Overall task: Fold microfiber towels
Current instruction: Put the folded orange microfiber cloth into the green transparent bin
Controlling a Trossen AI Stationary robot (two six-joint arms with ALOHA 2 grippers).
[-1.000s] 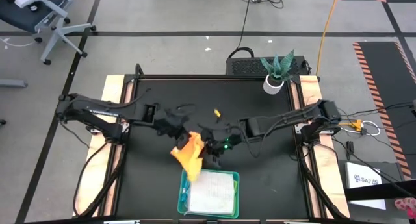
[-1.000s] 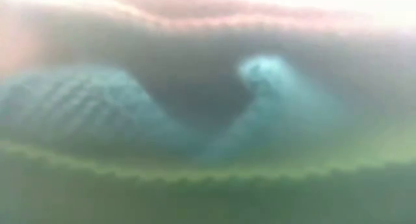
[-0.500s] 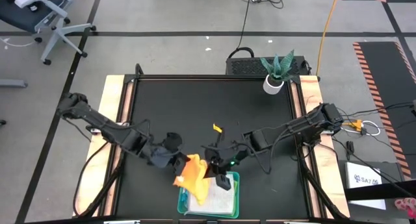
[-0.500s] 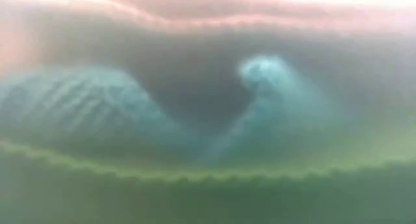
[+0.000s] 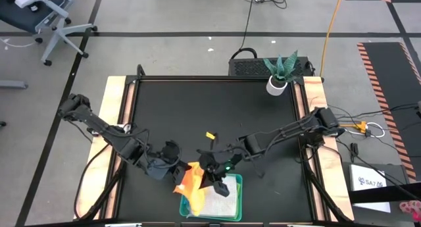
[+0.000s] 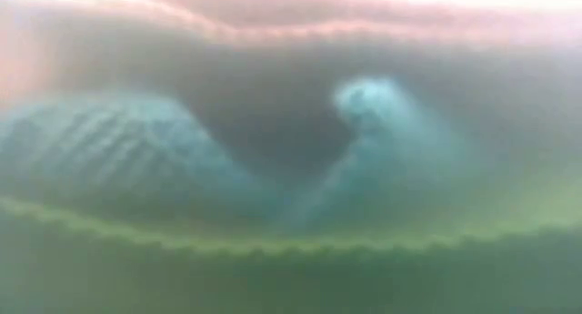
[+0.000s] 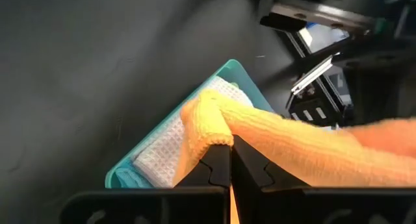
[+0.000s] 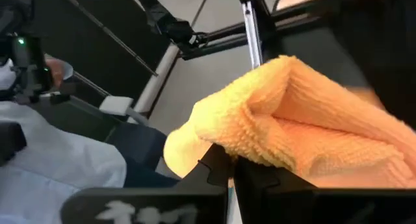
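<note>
A yellow-orange microfiber towel (image 5: 191,185) hangs bunched between my two grippers, over the left part of the teal tray (image 5: 237,187) at the table's near edge. My left gripper (image 5: 178,179) is shut on its left end and my right gripper (image 5: 204,177) is shut on its right end. A folded pale grey-white towel (image 5: 217,202) lies in the tray, and a turquoise towel (image 7: 125,178) shows beneath it at the rim. The low view is filled by blurred turquoise (image 6: 118,159) and lime green (image 6: 273,268) cloth close to the lens. My left gripper pinches a bunched fold of the yellow-orange towel (image 7: 209,134) between its two fingers, several layers thick. The fingers slant down from the table's left. The cloth runs slack toward the other gripper. Whether its low end touches the tray's towels, I cannot tell. My right gripper pinches a thick folded edge of the yellow-orange towel (image 8: 242,152) between its two fingers, several layers together. The fingers come nearly level from the table's right. The cloth bulges out above and beyond the fingertips.
A potted plant (image 5: 279,74) stands at the table's far right corner. A small yellow tag (image 5: 210,135) shows above mid-table. The black tabletop (image 5: 210,108) lies bare toward the far side. Wooden side rails (image 5: 116,102) run along both edges.
Both grippers have carried the yellow-orange towel from mid-table toward the near edge, to over the tray's left part. My left arm swung farthest and rolled its wrist. Both stayed shut on the cloth, which hangs more bunched than before.
</note>
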